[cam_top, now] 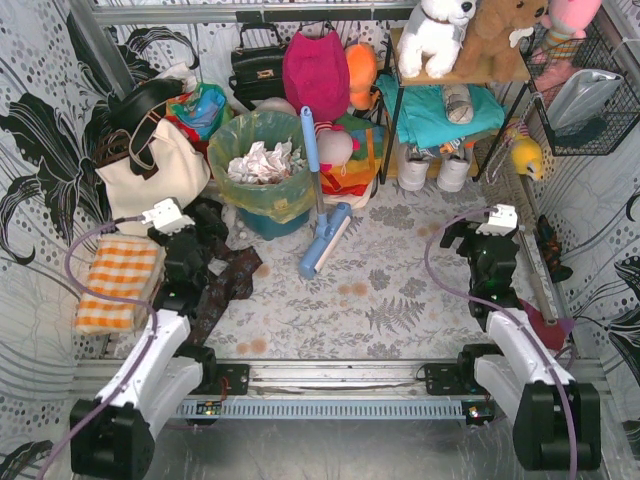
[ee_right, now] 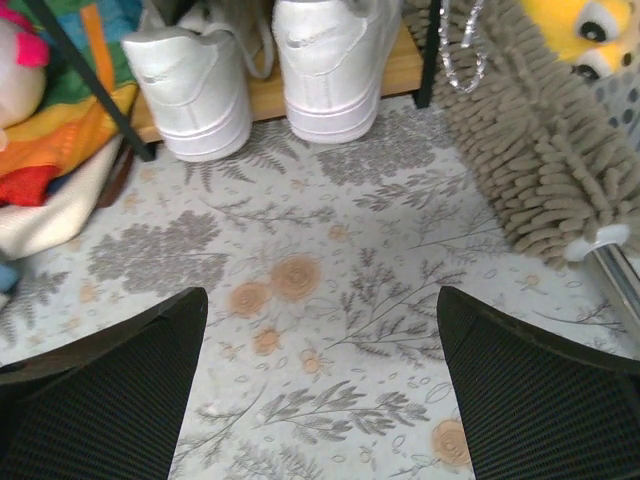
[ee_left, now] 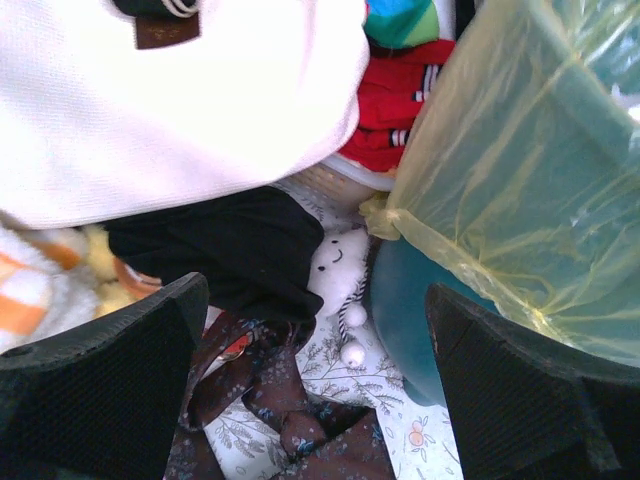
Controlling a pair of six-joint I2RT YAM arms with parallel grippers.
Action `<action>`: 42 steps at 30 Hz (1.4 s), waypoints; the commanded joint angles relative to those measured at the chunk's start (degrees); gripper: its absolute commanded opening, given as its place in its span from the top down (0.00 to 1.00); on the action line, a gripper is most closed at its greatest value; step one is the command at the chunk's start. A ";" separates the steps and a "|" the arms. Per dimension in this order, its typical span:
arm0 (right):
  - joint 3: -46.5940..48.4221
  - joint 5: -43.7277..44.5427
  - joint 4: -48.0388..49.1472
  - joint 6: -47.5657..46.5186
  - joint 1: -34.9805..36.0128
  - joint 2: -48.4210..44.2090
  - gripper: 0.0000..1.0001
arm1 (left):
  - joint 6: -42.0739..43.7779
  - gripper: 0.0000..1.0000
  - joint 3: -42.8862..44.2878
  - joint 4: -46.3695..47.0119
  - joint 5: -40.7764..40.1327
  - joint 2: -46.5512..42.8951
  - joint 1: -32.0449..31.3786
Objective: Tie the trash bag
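Beside the trash bag (ee_left: 520,190), left fingers (ee_left: 100,390) gape; right fingers (ee_right: 100,400) gape over open floor (ee_right: 330,330)

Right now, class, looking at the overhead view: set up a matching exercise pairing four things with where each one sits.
Things:
1 trash bag
2 white sneakers
3 orange checked cloth
4 blue-handled mop

Places:
A on the low wooden shelf
B far left of the floor
C lining the teal bin
D on the floor, just right of the bin

Pairs: 1-C; 2-A; 3-B; 4-D
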 commanded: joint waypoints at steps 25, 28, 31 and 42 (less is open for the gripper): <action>36.15 -24.66 -52.15 10.25 0.31 -9.77 0.03 | -5.99 0.02 17.20 -33.53 8.39 -6.95 -0.28; 39.15 -26.10 -53.86 10.58 0.35 -9.72 0.05 | -6.12 0.02 17.45 -33.71 8.88 -6.78 -0.32; 41.35 -27.76 -54.82 11.33 0.36 -9.12 0.07 | -6.19 0.02 17.67 -34.20 8.80 -6.76 -0.32; 48.14 -40.95 -51.79 14.53 0.42 -3.86 0.14 | -5.70 0.02 17.29 -32.91 13.75 -8.06 -0.33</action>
